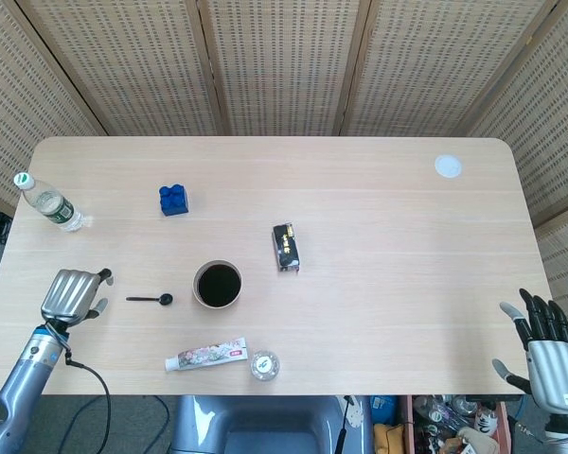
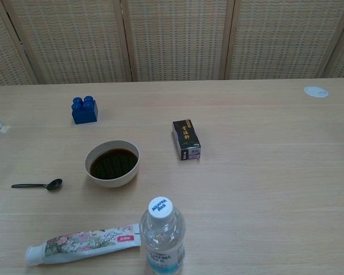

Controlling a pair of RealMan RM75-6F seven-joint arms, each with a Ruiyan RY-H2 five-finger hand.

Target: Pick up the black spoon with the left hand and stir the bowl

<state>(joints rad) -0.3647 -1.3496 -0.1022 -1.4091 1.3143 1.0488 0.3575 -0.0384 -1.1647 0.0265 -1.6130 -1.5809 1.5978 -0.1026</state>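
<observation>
The black spoon (image 1: 150,299) (image 2: 37,185) lies flat on the table, bowl end to the right and handle pointing left. Just right of it stands the small bowl (image 1: 218,284) (image 2: 112,163), filled with dark liquid. My left hand (image 1: 73,294) hovers over the table's left front part, a short way left of the spoon's handle tip; it holds nothing and its fingers reach toward the spoon. My right hand (image 1: 549,355) hangs off the table's front right corner, fingers spread and empty. The chest view shows neither hand clearly.
A blue block (image 1: 173,200) and a black box (image 1: 285,247) sit behind the bowl. A toothpaste tube (image 1: 206,356) and an upright water bottle (image 2: 162,235) are at the front edge. Another bottle (image 1: 49,203) stands at far left. A white disc (image 1: 448,166) is at back right.
</observation>
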